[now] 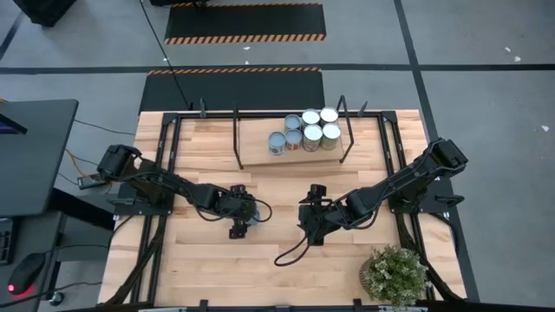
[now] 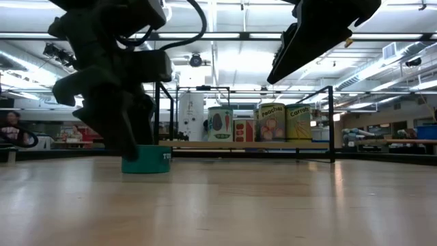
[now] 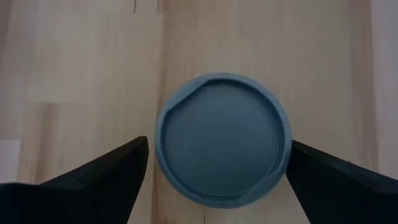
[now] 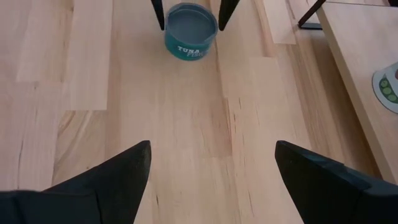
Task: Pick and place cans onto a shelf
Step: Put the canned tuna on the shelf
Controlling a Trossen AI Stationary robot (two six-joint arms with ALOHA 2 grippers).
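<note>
Left gripper [image 3: 217, 171] straddles a short teal tuna can [image 3: 222, 138] on the tabletop [image 3: 74, 74], fingers apart either side, not clamped. Right gripper [image 4: 211, 171] hovers nearby w/ fingers apart, nothing held. Seven cans [image 1: 305, 130] stand on the shelf [image 1: 260, 154] at the table's far edge.

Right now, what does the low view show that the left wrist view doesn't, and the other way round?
Only the low view shows the shelf with its labelled cans standing in a row, the room behind, and the right arm raised above the table. Only the left wrist view shows the round top of the teal tuna can from straight above, with a thin gap between it and the left finger only. Both show that tuna can on the wooden table with the left pincer open around it.
</note>
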